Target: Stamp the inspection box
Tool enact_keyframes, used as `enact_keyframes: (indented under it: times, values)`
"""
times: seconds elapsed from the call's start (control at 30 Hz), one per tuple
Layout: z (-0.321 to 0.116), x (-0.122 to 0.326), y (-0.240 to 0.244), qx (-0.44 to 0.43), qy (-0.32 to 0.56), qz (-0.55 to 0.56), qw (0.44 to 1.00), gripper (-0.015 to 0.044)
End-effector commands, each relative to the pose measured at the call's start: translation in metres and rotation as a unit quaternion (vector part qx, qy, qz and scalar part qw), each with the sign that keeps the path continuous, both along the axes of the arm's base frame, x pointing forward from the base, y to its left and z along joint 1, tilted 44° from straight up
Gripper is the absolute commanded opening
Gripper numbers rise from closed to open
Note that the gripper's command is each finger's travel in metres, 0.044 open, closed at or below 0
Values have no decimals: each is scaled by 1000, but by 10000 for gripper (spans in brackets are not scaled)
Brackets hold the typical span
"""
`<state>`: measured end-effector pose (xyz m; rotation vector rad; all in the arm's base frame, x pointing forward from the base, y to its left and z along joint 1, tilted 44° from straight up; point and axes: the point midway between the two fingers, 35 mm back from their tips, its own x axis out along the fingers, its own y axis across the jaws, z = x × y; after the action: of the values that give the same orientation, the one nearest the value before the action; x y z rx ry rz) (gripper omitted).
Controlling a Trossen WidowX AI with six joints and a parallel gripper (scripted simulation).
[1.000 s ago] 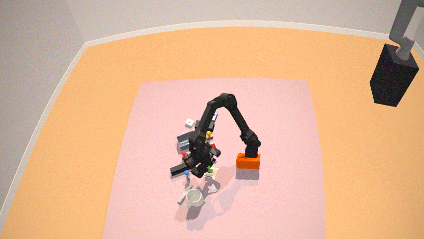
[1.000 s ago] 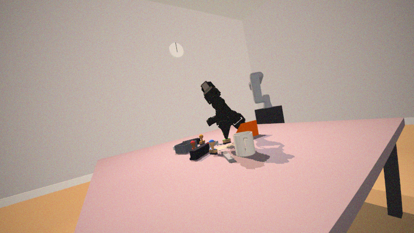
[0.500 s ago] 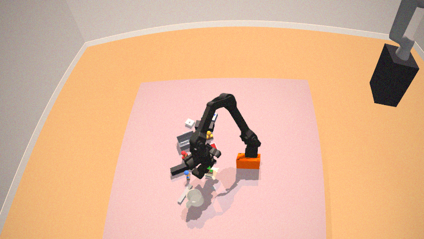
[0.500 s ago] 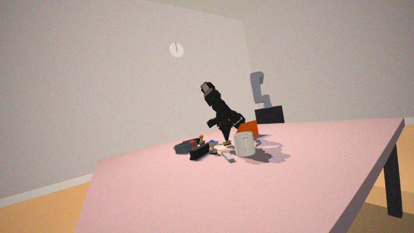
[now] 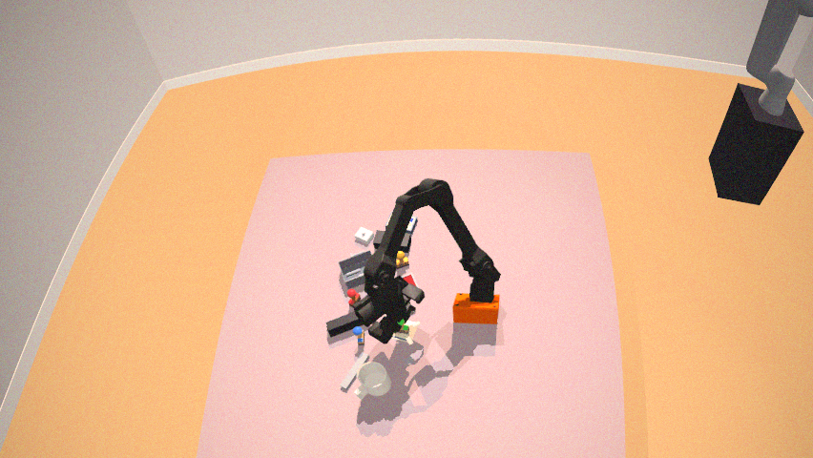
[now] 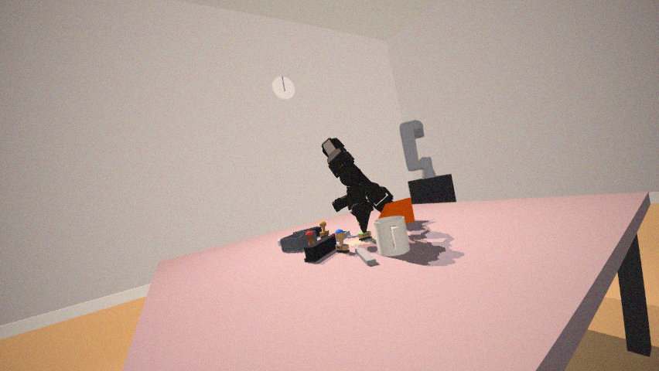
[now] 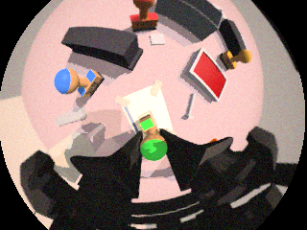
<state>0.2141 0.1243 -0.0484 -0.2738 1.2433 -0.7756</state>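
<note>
My gripper [image 7: 151,132] [image 6: 364,229] is shut on the green-knobbed stamp [image 7: 153,149] [image 6: 364,236] [image 5: 403,327]. The stamp is low over the taped cream card [image 7: 141,98], its base over the card's near part in the wrist view. I cannot tell whether the base touches the card. The inspection box and any print are not readable; stamp and fingers cover part of the card. The red ink pad [image 7: 207,75] [image 5: 409,280] lies open, right of the card in the wrist view. The stamp's lettering and underside are hidden.
A red-knobbed stamp [image 7: 144,22], a blue-knobbed stamp [image 7: 66,80] and a yellow-knobbed stamp [image 7: 244,56] stand around. A long black block [image 7: 101,42], a grey tray [image 5: 353,277], a pale bar [image 5: 353,372] and a pale mug [image 6: 391,237] [image 5: 374,380] are nearby.
</note>
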Motion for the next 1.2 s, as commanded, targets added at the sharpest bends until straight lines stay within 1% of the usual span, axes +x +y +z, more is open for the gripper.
enact_keyframes:
  times: [0.0,1.17]
  values:
    - [-1,1,-1,-2,0,3,1000,0]
    - [-3,1,-3,-2,0,3,1000,0]
